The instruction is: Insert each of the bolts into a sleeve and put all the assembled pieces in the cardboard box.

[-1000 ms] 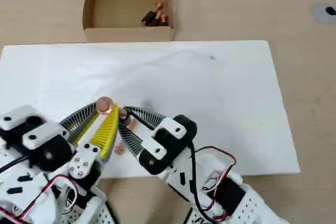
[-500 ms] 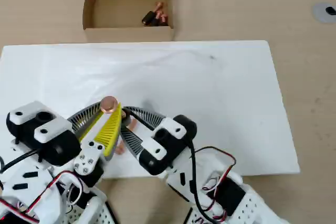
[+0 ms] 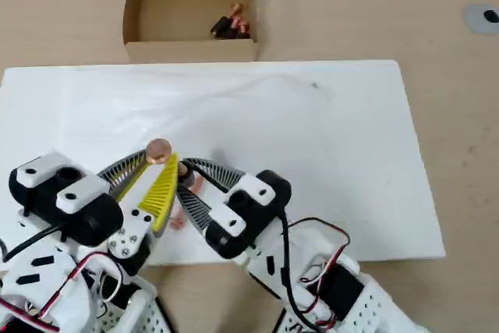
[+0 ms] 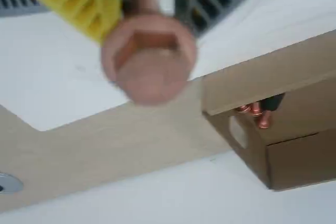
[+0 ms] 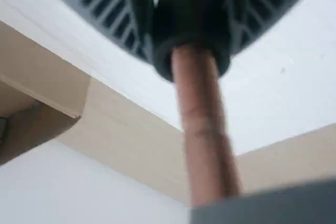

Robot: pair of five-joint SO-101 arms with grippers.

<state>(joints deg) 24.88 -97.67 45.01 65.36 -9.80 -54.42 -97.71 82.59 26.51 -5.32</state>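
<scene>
**Status: bolt entering sleeve, transfer to box pending**

We locate the left gripper [image 3: 159, 160] well apart from the cardboard box [image 3: 136, 13], over the white mat [image 3: 327, 154], about midway between its near and far edges. Its fingers are clamped on the bolt [image 3: 158, 150], just behind the head. The right gripper [image 3: 184, 178] stands just beside it, equally far from the box, with its fingers closed around the black sleeve [image 5: 191, 19]. In the right wrist view the bolt shank [image 5: 203, 129] runs out of the sleeve's mouth. We judge that insertion is under way, but we cannot tell how deep the bolt sits.

Done: a few assembled pieces [image 3: 231, 24] lie inside the box, near one side wall.

Remaining: seat this pair fully, release one gripper, and carry the piece to the box. A copper-coloured bolt lies on the mat under the grippers, farther from the box. It needs a sleeve too.
</scene>
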